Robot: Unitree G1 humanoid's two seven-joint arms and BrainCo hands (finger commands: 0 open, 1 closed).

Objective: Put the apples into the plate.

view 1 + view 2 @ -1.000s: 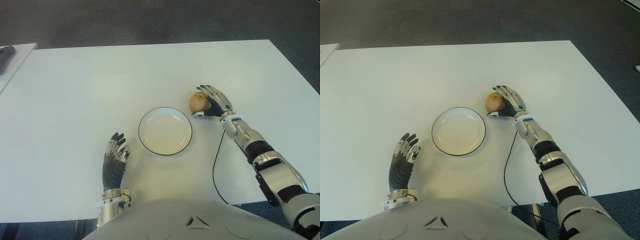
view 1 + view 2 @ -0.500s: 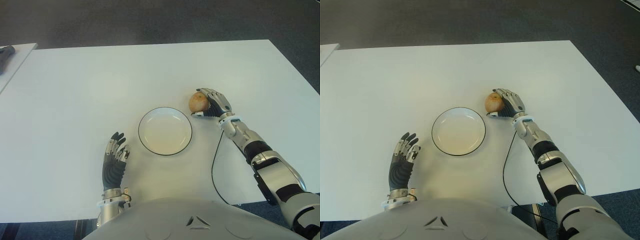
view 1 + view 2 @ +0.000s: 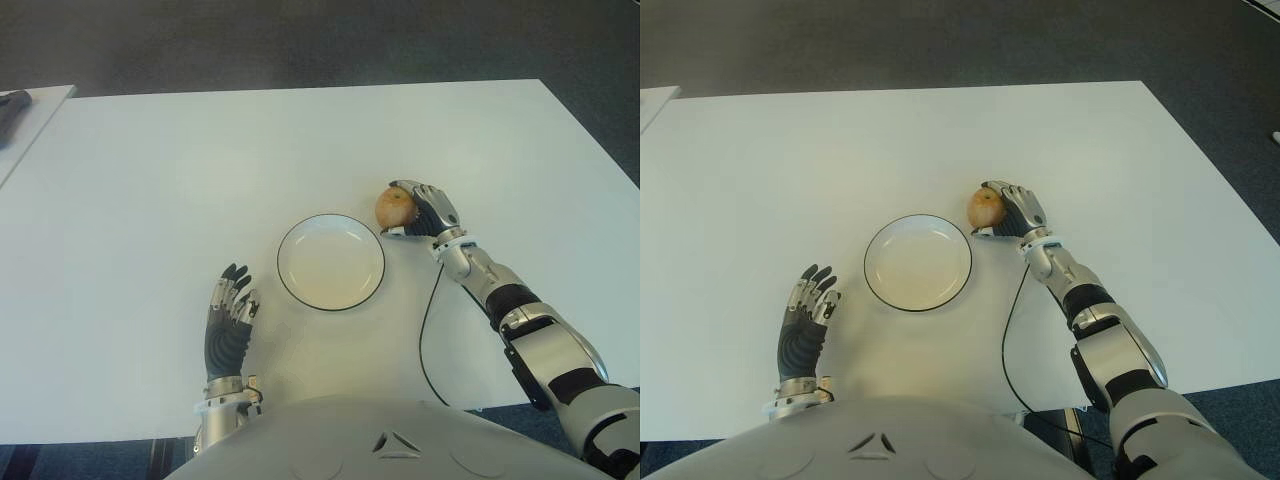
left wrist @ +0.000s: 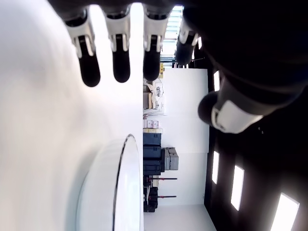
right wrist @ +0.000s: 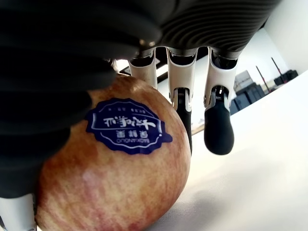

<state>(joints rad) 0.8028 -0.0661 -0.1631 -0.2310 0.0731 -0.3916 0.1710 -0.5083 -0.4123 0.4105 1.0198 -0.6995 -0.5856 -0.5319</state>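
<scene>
White table (image 3: 150,180) fills the view, dark carpet beyond its far edge; at the centre sits the plate (image 3: 331,262), white with a thin dark rim and nothing in it; and just off its rim at two o'clock, there's the apple (image 3: 394,206), reddish-yellow, with the right hand (image 3: 425,209) wrapped against its far side; fingers (image 5: 219,126) curl over and around the fruit, and the wrist camera shows the palm pressed onto the skin beside a blue sticker (image 5: 127,126), so I'd call that a grasp on the apple, though it looks to sit low, on or barely off the table; over at seven o'clock from the plate, well apart from it, the left hand (image 3: 229,322) shows with its fingers stretched out and relaxed, holding nothing; so the step in hand is the pick-up, grip taken, carry not yet made; next, by my reckoning, calls for a lift clear of the rim, a short sweep towards eight o'clock over the plate, then a gentle release so the round fruit doesn't roll out.
</scene>
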